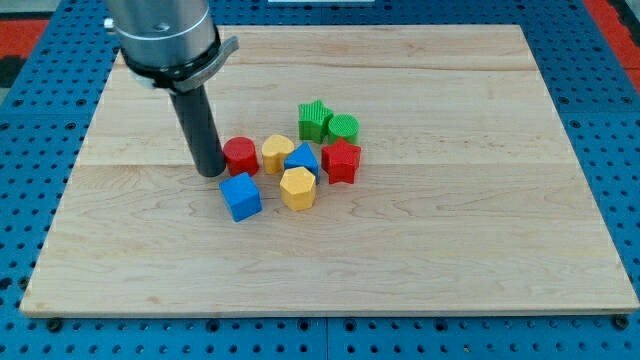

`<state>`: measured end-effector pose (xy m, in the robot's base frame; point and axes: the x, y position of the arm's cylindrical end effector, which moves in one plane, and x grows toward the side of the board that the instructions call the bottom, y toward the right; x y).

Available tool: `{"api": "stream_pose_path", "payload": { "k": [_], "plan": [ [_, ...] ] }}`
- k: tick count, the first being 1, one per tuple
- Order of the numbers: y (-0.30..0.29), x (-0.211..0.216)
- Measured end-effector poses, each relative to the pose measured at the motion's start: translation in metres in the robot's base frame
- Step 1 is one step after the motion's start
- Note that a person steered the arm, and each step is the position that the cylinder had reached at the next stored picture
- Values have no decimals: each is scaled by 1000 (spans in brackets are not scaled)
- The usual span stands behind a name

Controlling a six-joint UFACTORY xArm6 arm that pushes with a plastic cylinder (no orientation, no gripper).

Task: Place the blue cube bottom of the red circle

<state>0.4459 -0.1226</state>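
My tip [211, 172], a bare rod with nothing to open or close, rests on the tabletop [480, 240] touching the red circle's [240, 156] left side. The blue cube [240, 196] sits just below that circle, apart from the tip.

Bright, even light is falling from overhead across the board [480, 240], showing no glare on the pale wood. The blocks are casting only short, soft shadows close to their bases. The rod [200, 130] is reflecting a faint sheen. Focus is holding sharp throughout, with edges staying straight.
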Motion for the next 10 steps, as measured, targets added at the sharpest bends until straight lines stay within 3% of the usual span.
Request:
{"api": "stream_pose_path", "payload": {
  "k": [2,3,4,5,8,9,10],
  "plan": [
    [7,-9],
    [-10,9],
    [-43,72],
    [0,119],
    [18,35],
    [69,84],
    [127,71]
  ]
}}
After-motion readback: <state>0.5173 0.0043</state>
